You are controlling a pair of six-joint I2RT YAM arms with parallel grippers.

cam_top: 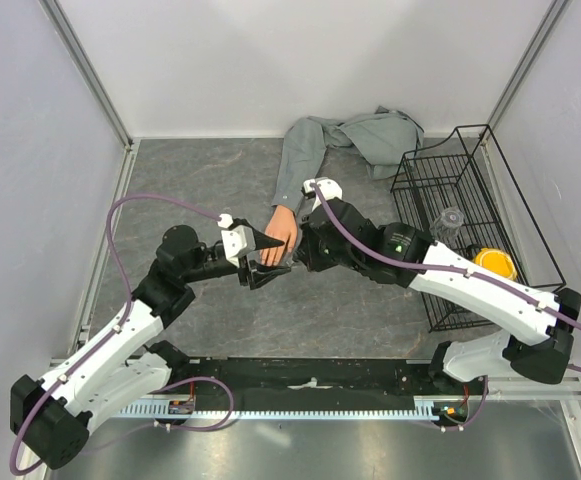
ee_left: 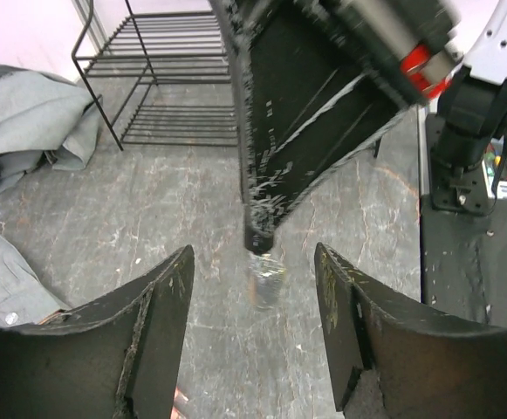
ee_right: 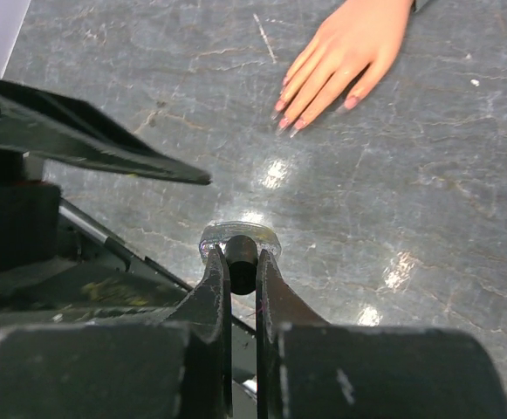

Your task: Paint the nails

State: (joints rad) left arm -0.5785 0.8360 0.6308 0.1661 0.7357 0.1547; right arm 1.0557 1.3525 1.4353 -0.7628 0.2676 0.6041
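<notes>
The peach mannequin hand [cam_top: 282, 232] lies palm down on the grey table, with its grey sleeve [cam_top: 305, 165] running back. Its pinkish nails [ee_right: 284, 122] show in the right wrist view, far ahead of the fingers. My right gripper [ee_right: 240, 253] is shut on the black cap [ee_right: 241, 266] of a small clear bottle [ee_right: 240, 236]. It holds the bottle high above the table. My left gripper [ee_left: 253, 249] is open and empty. The bottle [ee_left: 269, 275] hangs between and just beyond its fingertips. In the top view the left gripper [cam_top: 273, 262] partly covers the hand.
A black wire basket [cam_top: 450, 185] stands at the right and holds a clear glass item [cam_top: 450, 225] and a yellow item [cam_top: 495, 262]. The bunched grey shirt [cam_top: 375, 135] lies at the back. Walls close in on both sides.
</notes>
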